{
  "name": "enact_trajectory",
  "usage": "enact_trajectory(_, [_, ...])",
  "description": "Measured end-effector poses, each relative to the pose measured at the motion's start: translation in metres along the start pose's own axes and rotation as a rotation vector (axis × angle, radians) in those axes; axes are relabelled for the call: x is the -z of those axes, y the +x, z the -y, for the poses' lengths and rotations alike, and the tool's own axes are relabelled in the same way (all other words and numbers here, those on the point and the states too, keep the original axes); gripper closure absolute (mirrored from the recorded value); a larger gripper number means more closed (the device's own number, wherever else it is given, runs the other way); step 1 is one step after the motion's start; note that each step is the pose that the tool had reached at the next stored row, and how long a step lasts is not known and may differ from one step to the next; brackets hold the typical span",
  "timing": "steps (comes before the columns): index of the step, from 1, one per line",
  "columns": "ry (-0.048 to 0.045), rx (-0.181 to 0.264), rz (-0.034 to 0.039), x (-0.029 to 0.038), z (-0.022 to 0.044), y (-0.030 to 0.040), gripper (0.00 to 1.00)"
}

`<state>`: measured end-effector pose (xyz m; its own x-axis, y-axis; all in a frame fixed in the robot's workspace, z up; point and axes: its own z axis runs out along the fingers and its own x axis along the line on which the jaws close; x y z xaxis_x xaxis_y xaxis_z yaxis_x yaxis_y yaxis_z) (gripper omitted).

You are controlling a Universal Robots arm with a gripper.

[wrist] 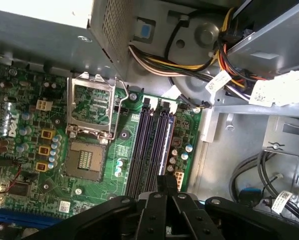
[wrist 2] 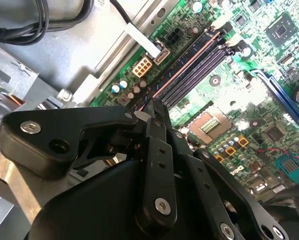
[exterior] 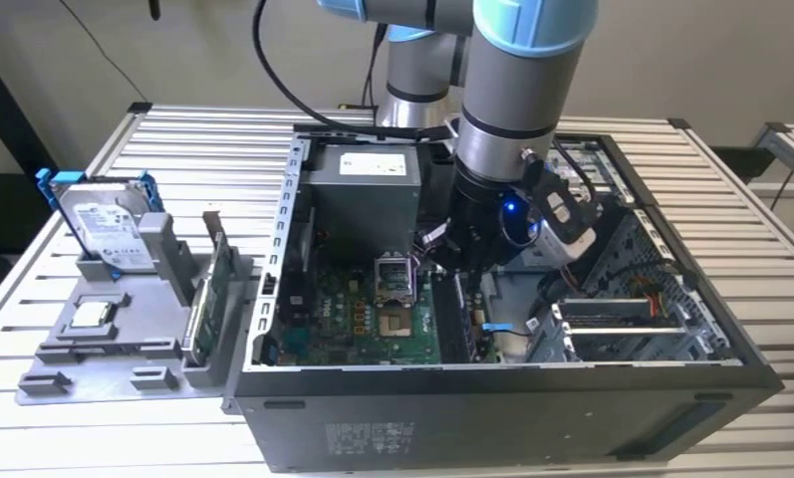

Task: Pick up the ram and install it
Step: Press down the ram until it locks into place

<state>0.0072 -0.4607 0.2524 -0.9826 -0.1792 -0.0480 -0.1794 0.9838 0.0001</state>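
Observation:
The ram (wrist: 167, 142) is a thin dark module standing on edge in the outermost of the black memory slots (wrist: 145, 150), on the side next to the white power connector (wrist: 178, 178). In the second wrist view the ram (wrist 2: 182, 65) shows as a thin reddish line along that slot. My gripper (wrist: 164, 184) (wrist 2: 157, 107) is down inside the open computer case (exterior: 503, 398), with its black fingers (wrist: 165, 186) together right over the near end of the ram. I cannot tell whether they touch it. In the exterior view the gripper (exterior: 466, 267) hangs just above the motherboard (exterior: 357, 329).
An open processor socket (wrist: 92, 112) lies beside the slots. Bundled cables (wrist: 189, 65) and a drive cage (exterior: 623, 314) crowd the case's far side. On the exterior view's left, a grey fixture (exterior: 105, 349) holds a silver hard drive (exterior: 105, 229) and an upright green card (exterior: 204, 299).

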Motion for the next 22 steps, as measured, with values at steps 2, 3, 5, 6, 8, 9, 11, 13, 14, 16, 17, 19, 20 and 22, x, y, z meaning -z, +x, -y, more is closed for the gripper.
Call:
enact_trajectory(2, [-0.0004, 0.007, 0.0000, -0.0001, 0.0000, 0.0000, 0.89])
enact_trajectory(3, [-0.0007, 0.012, 0.0000, -0.0001, 0.0000, 0.0000, 0.89])
enact_trajectory(5, [-0.0013, 0.022, 0.0001, -0.0002, -0.0001, 0.0000, 0.89])
enact_trajectory(6, [-0.0014, 0.026, 0.0000, -0.0001, 0.0000, 0.0000, 0.89])
enact_trajectory(8, [-0.0018, 0.035, 0.0001, -0.0002, 0.0000, 0.0000, 0.89])
enact_trajectory(9, [-0.0020, 0.039, 0.0001, -0.0003, 0.0000, 0.0000, 0.89])
enact_trajectory(11, [-0.0021, 0.044, 0.0000, -0.0006, 0.0000, 0.0000, 0.89])
enact_trajectory(13, [-0.0023, 0.048, 0.0000, -0.0007, 0.0000, 0.0000, 0.89])
enact_trajectory(14, [-0.0024, 0.049, 0.0001, -0.0008, 0.0000, 0.0000, 0.89])
enact_trajectory(16, [-0.0028, 0.056, 0.0000, -0.0009, 0.0000, 0.0000, 0.89])
enact_trajectory(17, [-0.0031, 0.063, 0.0001, -0.0009, 0.0000, 0.0000, 0.89])
enact_trajectory(19, [-0.0043, 0.085, 0.0001, -0.0010, 0.0000, 0.0000, 0.89])
enact_trajectory(20, [-0.0051, 0.103, 0.0001, -0.0010, 0.0000, 0.0000, 0.89])
enact_trajectory(22, [-0.0069, 0.140, 0.0001, -0.0011, 0.0000, 0.0000, 0.89])
